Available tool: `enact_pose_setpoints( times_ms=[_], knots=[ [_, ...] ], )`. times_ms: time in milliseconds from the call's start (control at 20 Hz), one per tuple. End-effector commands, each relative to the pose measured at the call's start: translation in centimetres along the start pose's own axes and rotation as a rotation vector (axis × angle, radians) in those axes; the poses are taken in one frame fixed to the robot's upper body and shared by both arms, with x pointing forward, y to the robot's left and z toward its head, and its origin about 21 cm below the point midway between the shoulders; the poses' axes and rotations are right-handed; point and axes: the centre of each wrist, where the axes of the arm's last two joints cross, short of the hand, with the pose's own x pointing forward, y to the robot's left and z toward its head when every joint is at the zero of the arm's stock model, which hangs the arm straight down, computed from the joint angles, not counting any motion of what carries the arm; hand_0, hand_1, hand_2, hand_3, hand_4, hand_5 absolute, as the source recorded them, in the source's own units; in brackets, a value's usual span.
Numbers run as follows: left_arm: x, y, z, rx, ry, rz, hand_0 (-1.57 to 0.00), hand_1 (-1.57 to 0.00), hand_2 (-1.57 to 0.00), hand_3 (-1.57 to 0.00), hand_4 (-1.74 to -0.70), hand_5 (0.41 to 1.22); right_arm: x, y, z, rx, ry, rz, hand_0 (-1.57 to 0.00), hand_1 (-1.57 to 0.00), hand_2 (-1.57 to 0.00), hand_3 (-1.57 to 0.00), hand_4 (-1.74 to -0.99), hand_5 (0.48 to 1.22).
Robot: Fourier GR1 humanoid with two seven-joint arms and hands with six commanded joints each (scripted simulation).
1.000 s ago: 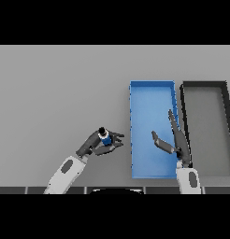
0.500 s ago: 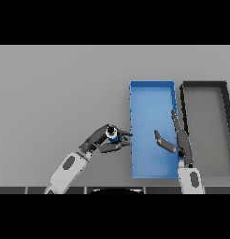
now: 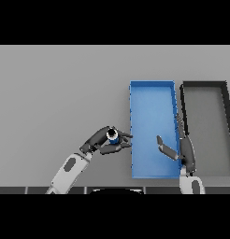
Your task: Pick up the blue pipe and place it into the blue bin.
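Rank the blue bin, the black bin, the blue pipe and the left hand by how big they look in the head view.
1. Blue bin and black bin: they look about alike, so no ranking between them.
2. Left hand, curled round the pipe.
3. Blue pipe, clearly the smallest, partly hidden by the fingers.

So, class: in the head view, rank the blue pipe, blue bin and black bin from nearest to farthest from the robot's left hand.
1. blue pipe, held in the left hand.
2. blue bin, just to its right.
3. black bin, farthest right.
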Motion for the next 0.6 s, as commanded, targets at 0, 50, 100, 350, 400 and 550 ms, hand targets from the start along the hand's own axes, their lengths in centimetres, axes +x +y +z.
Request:
enact_pose_setpoints(
  times_ms=[0,50,100,350,400,550],
  knots=[
    [0.2,-0.1,-0.2,-0.004,0.001,0.003,-1.57,-1.57,-1.57,-1.57,-1.47,1.221,0.5,-0.1,-0.4,0.024,-0.050,-0.075,0.00,0.00,-0.04,0.00,-1.195,0.648],
    [0.1,-0.3,-0.1,-0.006,-0.001,0.002,-1.57,-1.57,-1.57,-1.57,-1.47,1.221,0.9,-0.2,-0.6,0.071,-0.073,-0.160,0.00,-0.01,-0.07,0.00,-1.198,0.641],
    [0.2,-0.1,-0.1,-0.005,0.002,0.006,-1.57,-1.57,-1.57,-1.57,-1.47,1.221,1.7,-0.6,-0.8,0.140,-0.092,-0.230,0.00,-0.02,-0.09,0.00,-1.202,0.624],
    [0.6,-0.2,-0.3,-0.013,-0.006,0.006,-1.57,-1.57,-1.57,-1.57,-1.47,1.221,7.2,-2.8,-3.3,0.437,-0.156,-0.294,0.00,-0.01,-0.11,0.00,-1.237,0.577],
    [0.4,-0.2,-0.1,-0.010,-0.001,0.004,-1.57,-1.57,-1.57,-1.57,-1.47,1.221,8.5,-2.5,-3.8,0.495,-0.184,-0.301,0.00,-0.01,-0.11,0.00,-1.247,0.568],
    [0.5,0.1,-0.1,-0.005,0.012,-0.009,-1.57,-1.57,-1.57,-1.57,-1.47,1.221,11.4,-1.9,-5.2,0.601,-0.219,-0.222,0.00,-0.01,-0.09,0.00,-1.270,0.558]
  ],
)
